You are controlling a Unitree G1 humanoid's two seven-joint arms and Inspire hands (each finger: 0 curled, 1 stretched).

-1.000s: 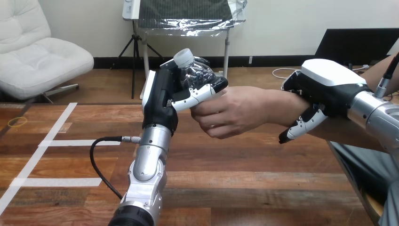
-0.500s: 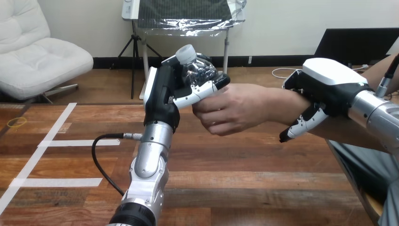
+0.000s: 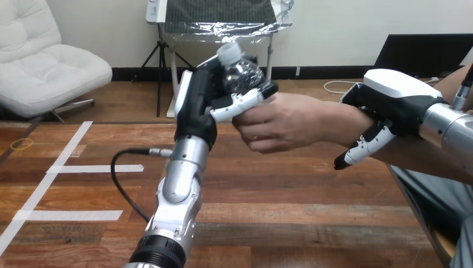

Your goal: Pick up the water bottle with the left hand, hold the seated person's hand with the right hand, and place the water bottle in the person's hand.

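Grips the water bottle in the left robot hand, fingers starting to open round it, well above the surface; rests the bottle in the person's closed hand; curls the right robot hand over the person's wrist; best to hold that wrist steady and keep loosening slowly; risks a drop otherwise.
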